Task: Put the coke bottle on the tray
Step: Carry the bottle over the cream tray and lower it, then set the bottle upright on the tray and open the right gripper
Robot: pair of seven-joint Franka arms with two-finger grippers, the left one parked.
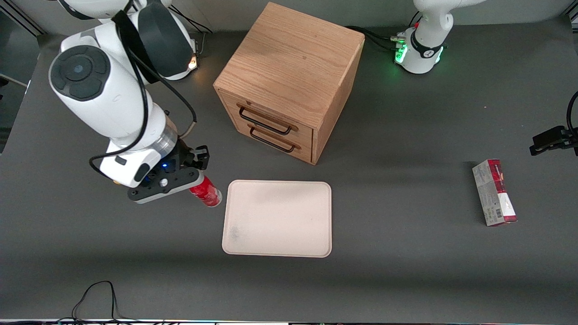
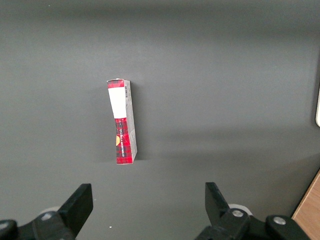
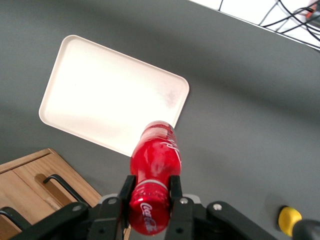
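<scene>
The red coke bottle hangs in the air, held near its cap end by my gripper, whose two black fingers press on either side of it. From the front, the bottle sticks out of the gripper just beside the tray's edge toward the working arm's end, above the grey table. The cream-beige tray lies flat with nothing on it and shows a faint grey smudge. In the right wrist view the tray lies beyond the bottle's base.
A wooden two-drawer cabinet stands farther from the front camera than the tray. A red-and-grey carton lies toward the parked arm's end. A small yellow lump sits on the table near my gripper. A black cable loops at the table's front edge.
</scene>
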